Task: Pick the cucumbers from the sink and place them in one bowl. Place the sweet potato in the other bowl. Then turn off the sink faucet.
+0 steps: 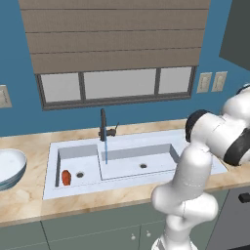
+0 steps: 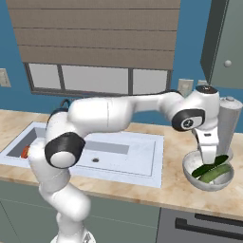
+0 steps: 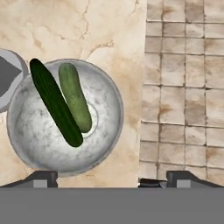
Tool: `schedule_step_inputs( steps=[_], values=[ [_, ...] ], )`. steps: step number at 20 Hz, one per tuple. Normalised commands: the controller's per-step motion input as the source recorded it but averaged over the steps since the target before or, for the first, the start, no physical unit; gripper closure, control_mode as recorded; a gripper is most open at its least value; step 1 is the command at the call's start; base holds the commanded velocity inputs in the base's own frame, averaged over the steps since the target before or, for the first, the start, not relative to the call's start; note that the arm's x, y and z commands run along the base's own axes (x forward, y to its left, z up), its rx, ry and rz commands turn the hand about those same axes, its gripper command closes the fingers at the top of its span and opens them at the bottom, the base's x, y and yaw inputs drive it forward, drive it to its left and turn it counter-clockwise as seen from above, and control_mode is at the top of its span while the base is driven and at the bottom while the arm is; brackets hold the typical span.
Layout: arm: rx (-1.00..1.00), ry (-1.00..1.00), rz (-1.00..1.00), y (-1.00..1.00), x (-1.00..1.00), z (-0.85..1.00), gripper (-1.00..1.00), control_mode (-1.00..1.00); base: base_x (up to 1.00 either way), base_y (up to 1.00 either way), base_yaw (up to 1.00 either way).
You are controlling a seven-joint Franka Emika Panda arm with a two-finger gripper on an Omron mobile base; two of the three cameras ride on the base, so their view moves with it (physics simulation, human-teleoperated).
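Observation:
Two cucumbers lie side by side in the round grey bowl (image 3: 114, 105), the darker one (image 3: 54, 103) beside the lighter one (image 3: 75, 97). The bowl (image 2: 190, 173) stands on the counter right of the sink (image 2: 137, 161), and both cucumbers (image 2: 211, 170) show in it there too. My gripper (image 3: 112, 179) hovers just above this bowl, open, with nothing between its fingers. The orange-red sweet potato (image 1: 66, 177) lies in the small left basin of the sink (image 1: 136, 138). A wide white bowl (image 1: 10, 168) rests on the counter at the far left. The dark faucet (image 1: 103, 126) runs a thin blue stream into the sink.
A tall grey cylinder (image 2: 228, 126) stands right behind the cucumber bowl, close to my hand. In the hand view, brown tiles (image 3: 183, 87) lie past the counter's edge. A window and blue wall back the counter. My arm stretches over the sink's right side.

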Motion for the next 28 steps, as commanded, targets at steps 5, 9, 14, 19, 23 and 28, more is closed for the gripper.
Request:
schedule_step_inputs(
  steps=[5, 9, 14, 19, 23, 28],
  values=[
    [-0.11, 0.00, 0.00, 1.00, -0.22, 0.65, -1.00, -1.00, 0.00, 0.00, 0.00],
    [-0.10, 0.00, 0.00, 0.94, -0.16, 0.82, -1.00, -1.00, 0.00, 0.00, 0.00],
    [-0.09, 0.01, 0.00, 0.87, -0.19, 0.54, -1.00, -1.00, 0.00, 0.00, 0.00],
    [-0.04, 0.04, 0.08, 0.89, -0.26, 0.14, -1.00, -1.00, 0.00, 0.00, 0.00],
    [0.00, 0.08, 0.18, 0.80, -0.28, 0.03, -1.00, -1.00, 0.00, 0.00, 0.00],
    [0.00, 0.13, 0.28, 0.80, -0.15, 0.00, -1.00, -1.00, 0.00, 0.00, 0.00]
  ],
)
